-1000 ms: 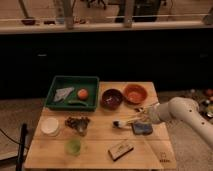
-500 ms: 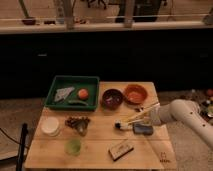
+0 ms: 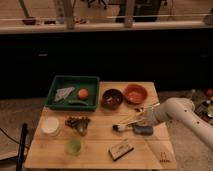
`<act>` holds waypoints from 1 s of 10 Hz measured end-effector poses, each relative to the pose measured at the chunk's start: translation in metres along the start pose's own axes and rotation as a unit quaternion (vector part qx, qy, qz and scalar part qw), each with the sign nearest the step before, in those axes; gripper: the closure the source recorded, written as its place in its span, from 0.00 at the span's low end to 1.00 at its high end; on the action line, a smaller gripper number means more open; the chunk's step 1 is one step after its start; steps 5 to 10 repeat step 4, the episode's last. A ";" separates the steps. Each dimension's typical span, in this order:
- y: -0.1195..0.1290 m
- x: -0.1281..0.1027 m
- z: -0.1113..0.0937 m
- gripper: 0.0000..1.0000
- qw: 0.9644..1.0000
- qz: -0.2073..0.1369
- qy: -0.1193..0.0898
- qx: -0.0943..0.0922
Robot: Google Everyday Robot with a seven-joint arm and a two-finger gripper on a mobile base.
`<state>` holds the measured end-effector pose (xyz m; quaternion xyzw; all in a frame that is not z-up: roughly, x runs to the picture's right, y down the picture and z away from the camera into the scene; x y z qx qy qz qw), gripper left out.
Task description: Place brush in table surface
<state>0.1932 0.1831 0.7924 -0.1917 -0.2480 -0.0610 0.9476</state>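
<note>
The brush has a long pale handle and a small dark bristle tip. It lies slanted over the table surface, with the tip low at the left and the handle rising to the right. My gripper reaches in from the right on a white arm and is shut on the handle's upper part, just above the blue sponge. I cannot tell whether the bristle tip touches the wood.
A green tray with an orange fruit stands at the back left. A dark bowl and an orange bowl sit behind the brush. A brown-and-black block, a green cup, a white bowl and a dark cluster lie in front.
The gripper and brush have shifted very slightly down and left. Nothing else has moved.
</note>
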 end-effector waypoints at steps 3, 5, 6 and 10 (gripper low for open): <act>-0.006 -0.019 0.008 1.00 0.999 -0.027 -0.001 -0.019; -0.008 -0.025 0.010 1.00 0.999 -0.032 -0.002 -0.020; -0.008 -0.025 0.010 1.00 0.999 -0.032 -0.002 -0.020; -0.008 -0.025 0.010 1.00 0.999 -0.032 -0.002 -0.020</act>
